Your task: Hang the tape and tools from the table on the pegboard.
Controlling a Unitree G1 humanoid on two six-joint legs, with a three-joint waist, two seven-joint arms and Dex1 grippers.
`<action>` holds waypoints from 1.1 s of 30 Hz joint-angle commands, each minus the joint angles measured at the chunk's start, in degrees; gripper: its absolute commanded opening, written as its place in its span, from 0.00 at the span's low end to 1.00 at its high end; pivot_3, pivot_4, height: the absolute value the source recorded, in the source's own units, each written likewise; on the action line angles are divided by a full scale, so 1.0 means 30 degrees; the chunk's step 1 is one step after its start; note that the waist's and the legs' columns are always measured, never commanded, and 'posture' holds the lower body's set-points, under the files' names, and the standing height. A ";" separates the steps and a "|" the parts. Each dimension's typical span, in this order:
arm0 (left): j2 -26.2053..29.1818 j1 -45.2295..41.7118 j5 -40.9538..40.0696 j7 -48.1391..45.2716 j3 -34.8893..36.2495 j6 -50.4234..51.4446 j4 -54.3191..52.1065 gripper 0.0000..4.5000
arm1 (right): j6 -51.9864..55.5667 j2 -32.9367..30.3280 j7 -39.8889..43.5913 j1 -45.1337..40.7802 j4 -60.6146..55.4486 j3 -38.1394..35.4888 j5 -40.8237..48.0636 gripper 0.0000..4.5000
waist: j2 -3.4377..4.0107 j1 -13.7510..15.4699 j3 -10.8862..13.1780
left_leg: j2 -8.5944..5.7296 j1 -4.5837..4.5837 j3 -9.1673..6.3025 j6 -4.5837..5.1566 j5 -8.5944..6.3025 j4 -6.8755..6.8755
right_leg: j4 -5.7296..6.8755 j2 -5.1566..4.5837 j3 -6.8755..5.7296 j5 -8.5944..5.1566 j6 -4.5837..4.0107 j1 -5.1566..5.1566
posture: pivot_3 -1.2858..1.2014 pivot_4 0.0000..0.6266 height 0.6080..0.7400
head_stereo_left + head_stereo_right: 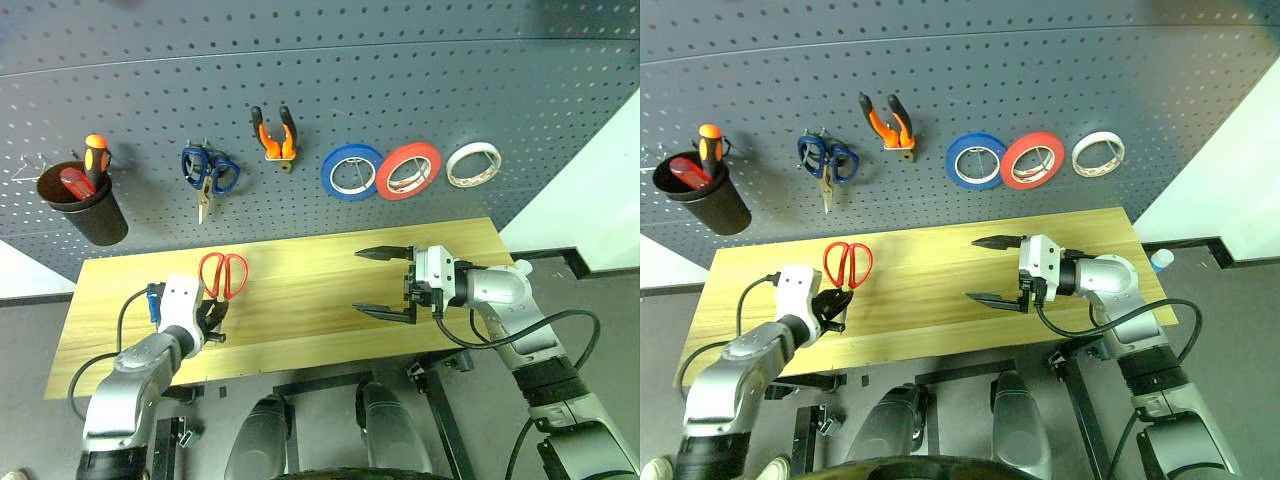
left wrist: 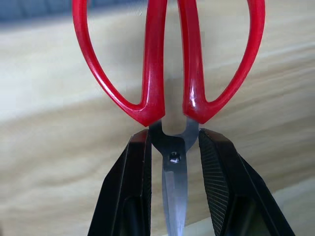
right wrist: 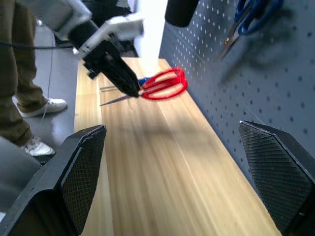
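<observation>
I am looking at the big dark grey pegboard that is filling the back of the scene, and the long wooden table that is standing in front of it.

Things are hanging on the board in a row. A black cup is sitting far to my left, and orange-and-red screwdrivers are poking out of it. Dark blue scissors are hanging next, then the orange-and-black pliers. After those, a blue tape roll, a red tape roll and the cream-white tape ring are hanging side by side.

My right gripper is hovering over the right part of the table, pointing sideways, with its two black fingers spread very wide and nothing between them.

My left gripper is pinching the red-handled scissors near the left end of the table. In the left wrist view its fingers are squeezing the metal right at the pivot, and the red loops are sticking out past the fingertips toward the board.

A slim blue thing, which I cannot make out well, is showing just beside the left wrist.
</observation>
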 commanded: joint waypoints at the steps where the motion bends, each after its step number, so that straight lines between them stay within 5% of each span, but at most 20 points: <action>1: -0.0455 0.0435 -0.3600 -0.2735 0.2966 -0.3678 -0.1597 0.23 | -0.0145 0.0281 0.0103 -0.0603 -0.0473 -0.0505 0.0434 1.00 | -0.0001 0.0059 -0.0001 | 0.0000 -0.0013 0.0001 0.0001 0.0000 0.0000 | -0.0009 -0.0002 -0.0001 0.0021 -0.0033 -0.0008 | 0.52 0.24 1.00; 7: 0.0094 -0.1701 -0.7037 -0.3269 0.5713 -0.5542 -0.1739 0.23 | 0.0286 0.0717 0.0025 -0.1581 -0.0513 -0.0815 0.0903 1.00 | -0.0011 0.0085 -0.0007 | -0.0001 -0.0053 -0.0001 0.0005 0.0002 0.0008 | -0.0007 -0.0001 -0.0008 0.0035 -0.0036 -0.0035 | 0.52 0.22 1.00; 27: 0.2607 -0.4929 -0.0689 -0.0202 0.2412 -0.6445 0.2299 0.23 | 0.0158 0.0734 0.0046 -0.1178 -0.0842 -0.1165 0.0804 1.00 | -0.0030 -0.0128 -0.0065 | -0.0005 -0.0077 -0.0001 0.0008 0.0004 0.0021 | 0.0027 0.0008 -0.0010 0.0090 0.0006 -0.0077 | 0.51 0.19 1.00; 33: 0.2539 -0.5229 -0.0175 -0.0181 0.2039 -0.6532 0.2870 0.23 | 0.3084 0.1055 -0.0047 -0.1049 -0.2651 -0.1873 0.3855 1.00 | -0.0032 -0.0135 -0.0068 | -0.0004 -0.0078 -0.0001 0.0008 0.0004 0.0023 | 0.0034 0.0008 -0.0009 0.0094 0.0008 -0.0080 | 0.51 0.19 1.00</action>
